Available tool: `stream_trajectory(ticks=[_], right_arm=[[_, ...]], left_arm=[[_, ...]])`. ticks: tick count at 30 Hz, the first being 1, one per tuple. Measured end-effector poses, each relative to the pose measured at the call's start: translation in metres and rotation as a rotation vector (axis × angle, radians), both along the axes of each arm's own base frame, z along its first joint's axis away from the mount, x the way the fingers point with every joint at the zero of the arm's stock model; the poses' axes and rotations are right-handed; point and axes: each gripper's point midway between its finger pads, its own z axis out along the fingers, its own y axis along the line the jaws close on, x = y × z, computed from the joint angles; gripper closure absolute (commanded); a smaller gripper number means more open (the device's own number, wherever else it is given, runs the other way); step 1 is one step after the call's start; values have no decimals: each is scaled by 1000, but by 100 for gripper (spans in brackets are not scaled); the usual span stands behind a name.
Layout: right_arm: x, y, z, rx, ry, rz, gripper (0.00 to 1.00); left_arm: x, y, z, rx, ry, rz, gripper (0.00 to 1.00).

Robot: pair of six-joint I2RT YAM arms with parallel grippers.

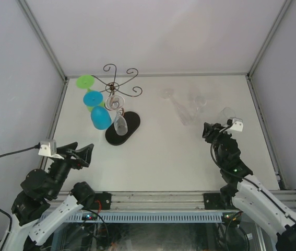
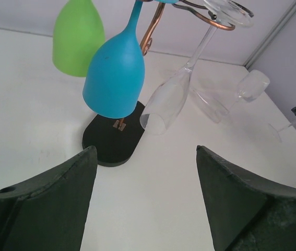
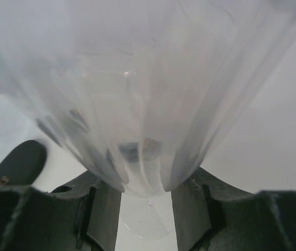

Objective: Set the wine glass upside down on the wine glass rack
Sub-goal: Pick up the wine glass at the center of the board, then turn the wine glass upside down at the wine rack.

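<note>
The wine glass rack [image 1: 115,86] stands at the back left on its black oval base [image 1: 129,125]. A green glass [image 2: 77,39], a blue glass [image 2: 114,78] and a clear flute [image 2: 166,104] hang upside down from it. My right gripper [image 1: 211,130] is shut on a clear wine glass [image 1: 226,113] at the right of the table. In the right wrist view its bowl [image 3: 137,78] fills the frame, and the fingers [image 3: 103,204] clamp it at the bottom of the bowl. My left gripper [image 1: 82,151] is open and empty, at the near left, facing the rack base [image 2: 106,141].
Two more clear glasses [image 1: 181,112], one lying on its side and one upright, are at the back middle, left of my right gripper; they also show in the left wrist view [image 2: 210,104]. White walls and aluminium frame posts [image 1: 43,39] close in the table.
</note>
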Motion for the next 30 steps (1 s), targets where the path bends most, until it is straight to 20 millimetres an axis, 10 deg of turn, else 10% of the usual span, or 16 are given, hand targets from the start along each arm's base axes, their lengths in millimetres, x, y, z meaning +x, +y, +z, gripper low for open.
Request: stream_trajectory(ticks=[13, 30], right_arm=[[-43, 96, 87, 71, -158, 366, 94], [-92, 202, 200, 202, -469, 638, 93]], left_arm=[[-5, -10, 49, -7, -65, -74, 18], [2, -89, 73, -169, -30, -344, 20]])
